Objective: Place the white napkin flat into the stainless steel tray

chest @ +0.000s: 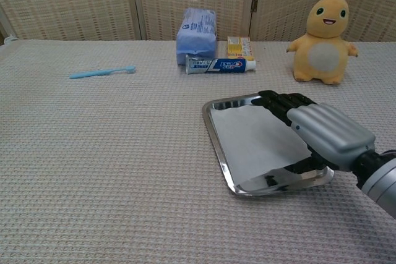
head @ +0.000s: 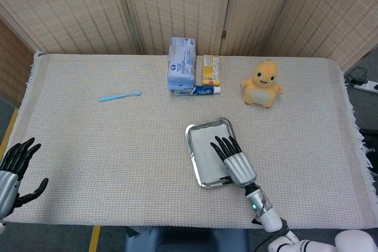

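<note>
White napkin [chest: 253, 141] lies flat lengthwise in the steel tray [chest: 218, 146].

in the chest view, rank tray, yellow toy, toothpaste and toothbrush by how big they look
1. tray, largest, though it also sits nearest the camera
2. yellow toy
3. toothpaste and toothbrush: similar length, so unsure; the toothpaste looks thicker

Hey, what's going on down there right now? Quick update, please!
Right hand flat over the white napkin, fingers spread. Napkin lying in the stainless steel tray. Left hand open at table edge. Nothing in the way.
</note>
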You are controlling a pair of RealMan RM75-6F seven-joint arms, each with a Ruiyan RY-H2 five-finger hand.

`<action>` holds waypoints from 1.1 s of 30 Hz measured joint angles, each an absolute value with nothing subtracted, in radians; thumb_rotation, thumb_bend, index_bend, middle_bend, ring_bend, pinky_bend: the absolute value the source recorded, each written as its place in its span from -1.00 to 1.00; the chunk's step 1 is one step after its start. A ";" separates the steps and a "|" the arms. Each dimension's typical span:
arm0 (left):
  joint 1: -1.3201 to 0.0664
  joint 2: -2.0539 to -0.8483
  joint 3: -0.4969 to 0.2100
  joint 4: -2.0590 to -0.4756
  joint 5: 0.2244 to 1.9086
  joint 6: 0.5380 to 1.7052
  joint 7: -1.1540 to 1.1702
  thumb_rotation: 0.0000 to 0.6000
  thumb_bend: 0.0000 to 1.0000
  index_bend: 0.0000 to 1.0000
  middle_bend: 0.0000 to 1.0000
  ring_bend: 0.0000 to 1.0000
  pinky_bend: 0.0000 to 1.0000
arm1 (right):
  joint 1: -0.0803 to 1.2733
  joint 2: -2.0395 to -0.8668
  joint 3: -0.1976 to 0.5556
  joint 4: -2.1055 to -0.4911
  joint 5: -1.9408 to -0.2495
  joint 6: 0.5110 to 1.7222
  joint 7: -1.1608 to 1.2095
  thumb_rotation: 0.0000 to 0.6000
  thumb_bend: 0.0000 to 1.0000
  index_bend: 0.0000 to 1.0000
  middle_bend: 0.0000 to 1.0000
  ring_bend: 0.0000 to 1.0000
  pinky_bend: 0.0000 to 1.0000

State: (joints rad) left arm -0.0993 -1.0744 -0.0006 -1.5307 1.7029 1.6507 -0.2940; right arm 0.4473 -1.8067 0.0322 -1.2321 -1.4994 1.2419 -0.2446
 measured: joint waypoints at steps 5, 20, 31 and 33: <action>-0.101 -1.085 -0.001 -1.509 1.735 1.679 -0.295 1.00 -0.13 -1.00 -1.00 -1.00 -1.00 | 0.474 -1.676 0.079 -1.484 -1.323 1.101 -0.389 1.00 -0.08 -1.00 -1.00 -1.00 -1.00; -0.099 -1.107 -0.007 -1.477 1.741 1.709 -0.300 1.00 -0.13 -1.00 -1.00 -1.00 -1.00 | 0.578 -1.504 0.108 -1.695 -1.055 0.927 -0.600 1.00 -0.20 -1.00 -1.00 -1.00 -1.00; -0.099 -1.103 -0.006 -1.483 1.731 1.702 -0.296 1.00 -0.13 -1.00 -1.00 -1.00 -1.00 | 0.661 -1.451 0.095 -1.741 -0.945 0.868 -0.644 1.00 -0.31 -1.00 -1.00 -1.00 -1.00; -0.100 -1.103 -0.005 -1.483 1.730 1.699 -0.293 1.00 -0.13 -1.00 -1.00 -1.00 -1.00 | 0.669 -1.448 0.096 -1.742 -0.933 0.882 -0.646 1.00 -0.32 -1.00 -1.00 -1.00 -1.00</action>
